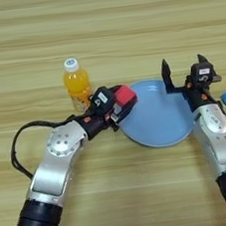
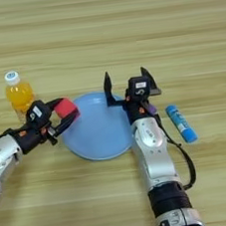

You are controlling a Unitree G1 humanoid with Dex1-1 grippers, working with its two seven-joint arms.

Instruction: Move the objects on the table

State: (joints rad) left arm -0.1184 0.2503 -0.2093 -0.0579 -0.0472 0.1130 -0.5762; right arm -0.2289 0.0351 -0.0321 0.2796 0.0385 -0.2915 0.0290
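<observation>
My left gripper (image 1: 120, 104) is shut on a small red cube (image 1: 124, 96), held over the left rim of the round light-blue plate (image 1: 158, 114). In the right eye view the same cube (image 2: 66, 109) sits at the plate's left edge. Just left of that gripper, an orange-drink bottle (image 1: 77, 84) with a white cap stands upright on the wood-grain table (image 1: 100, 31). My right gripper (image 1: 182, 71) is open at the plate's far right rim, its two black fingers spread wide. A bit of purple (image 2: 152, 108) shows just behind the right wrist.
A blue-and-white tube (image 2: 181, 122) lies on the table right of my right arm. A black cable loops from the left arm onto the table at the left (image 1: 16, 147).
</observation>
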